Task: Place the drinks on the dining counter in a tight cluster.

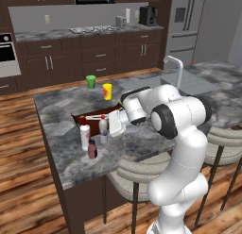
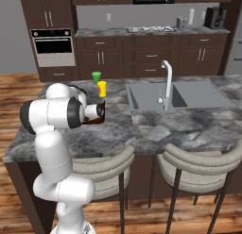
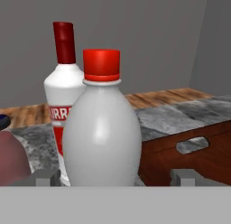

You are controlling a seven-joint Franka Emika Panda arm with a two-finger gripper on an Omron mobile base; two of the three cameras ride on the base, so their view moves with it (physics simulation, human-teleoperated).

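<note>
Gripper (image 1: pixel 108 126) released, fingers wide either side of the white round-bodied red-capped bottle (image 3: pixel 102 133). Three bottles stand close together near the left edge of the grey marbled dining counter (image 1: pixel 61 110). Smooth rigid body, probably slippery; grip at its widest part.

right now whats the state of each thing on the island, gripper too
gripper: open, a finger on either side of the white bottle
white bottle: upright, capped
clear bottle: upright, capped
pinkish bottle: upright, beside the other two
green cup: upright
yellow cup: upright
brown tray: flat on the counter
tap: no water visible
</note>
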